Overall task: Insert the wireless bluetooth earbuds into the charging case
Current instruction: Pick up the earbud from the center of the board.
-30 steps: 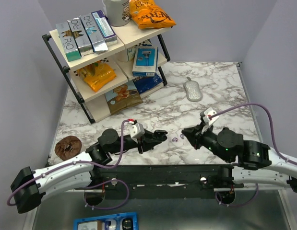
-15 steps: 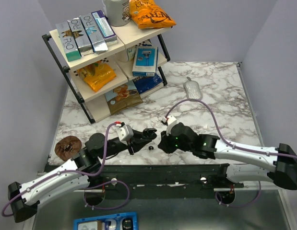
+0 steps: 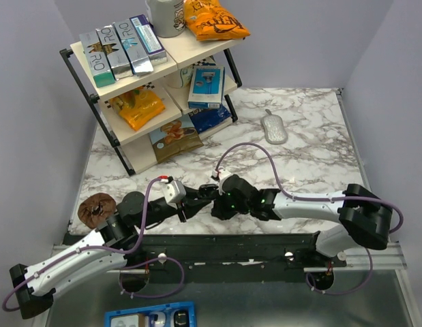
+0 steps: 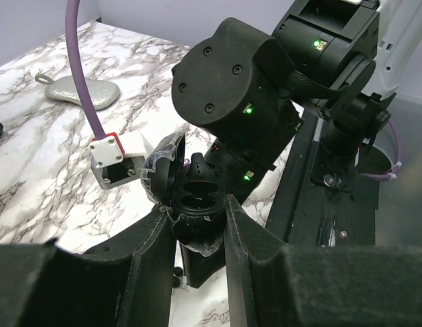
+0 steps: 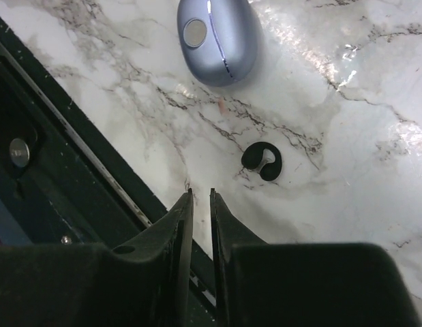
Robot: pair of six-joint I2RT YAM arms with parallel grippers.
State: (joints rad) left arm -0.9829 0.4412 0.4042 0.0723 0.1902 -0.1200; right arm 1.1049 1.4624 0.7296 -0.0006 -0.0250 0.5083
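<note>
Evidently unfinished: near the table's (image 5: 347, 204) near edge the lavender charging case (image 5: 217, 37) lies shut with a black earbud (image 5: 262, 161) loose near it, right gripper (image 5: 199, 197) nearly closed above, left gripper (image 4: 197, 218) clamped on an open black clamshell (image 4: 193, 194).

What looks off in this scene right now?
A black earbud lies loose on the marble, outside any case. The periwinkle case a little way from it is shut, while the left end effector grips a black clamshell that stands open.
</note>
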